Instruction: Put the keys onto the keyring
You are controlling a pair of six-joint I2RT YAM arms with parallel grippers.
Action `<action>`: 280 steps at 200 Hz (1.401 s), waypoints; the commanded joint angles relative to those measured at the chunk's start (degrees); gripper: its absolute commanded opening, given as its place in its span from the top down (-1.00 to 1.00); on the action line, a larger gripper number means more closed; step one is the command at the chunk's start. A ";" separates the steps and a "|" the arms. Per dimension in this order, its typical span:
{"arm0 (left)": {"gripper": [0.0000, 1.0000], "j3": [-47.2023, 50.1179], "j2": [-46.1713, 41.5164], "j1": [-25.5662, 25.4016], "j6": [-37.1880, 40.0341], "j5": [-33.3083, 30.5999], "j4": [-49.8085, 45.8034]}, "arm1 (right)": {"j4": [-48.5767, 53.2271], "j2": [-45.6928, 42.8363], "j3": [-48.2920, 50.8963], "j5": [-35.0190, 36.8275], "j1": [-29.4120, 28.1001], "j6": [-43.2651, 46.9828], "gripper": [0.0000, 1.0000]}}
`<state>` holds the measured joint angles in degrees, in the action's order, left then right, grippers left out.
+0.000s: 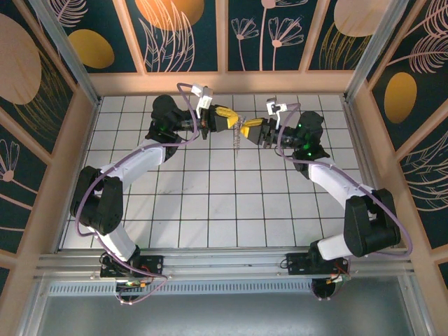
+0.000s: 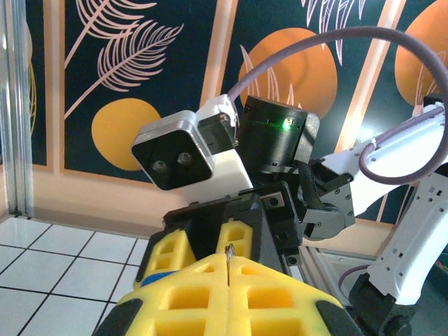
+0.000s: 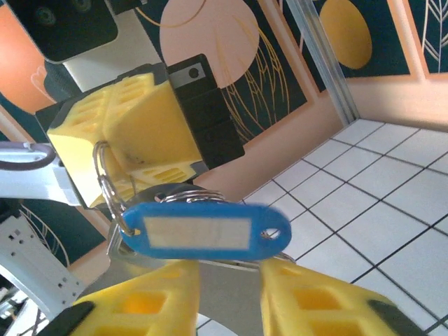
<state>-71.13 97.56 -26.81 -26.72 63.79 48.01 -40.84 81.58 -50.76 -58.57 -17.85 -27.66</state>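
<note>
Both grippers meet in mid-air over the back of the table. My left gripper [image 1: 228, 121] [image 2: 229, 271] is shut on the keyring [image 2: 229, 257], a thin silver wire standing up between its yellow pads. In the right wrist view the keyring [image 3: 103, 178] loops down from those pads. The keys [image 3: 203, 231] hang from it as a blue oblong head with a pale label and silver metal beneath. They lie across the tips of my right gripper [image 3: 227, 274] [image 1: 250, 130]. Its fingers [image 3: 315, 297] stand apart, and I cannot tell whether they clamp the metal.
The white tiled table [image 1: 210, 203] lies well below both grippers. A wooden rail [image 1: 224, 82] and patterned panels close the back, and metal posts stand at the corners. Purple cables [image 2: 329, 42] arch over both wrists.
</note>
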 commanded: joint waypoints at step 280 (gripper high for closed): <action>1.00 -0.06 0.26 -0.09 -2.10 -1.65 4.55 | 15.19 -12.32 2.68 40.97 -12.91 18.10 -0.16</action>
<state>-71.13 97.58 -26.79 -28.03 62.48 49.50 -25.21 68.95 -47.81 -20.18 -29.50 -11.81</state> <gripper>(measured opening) 0.044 0.578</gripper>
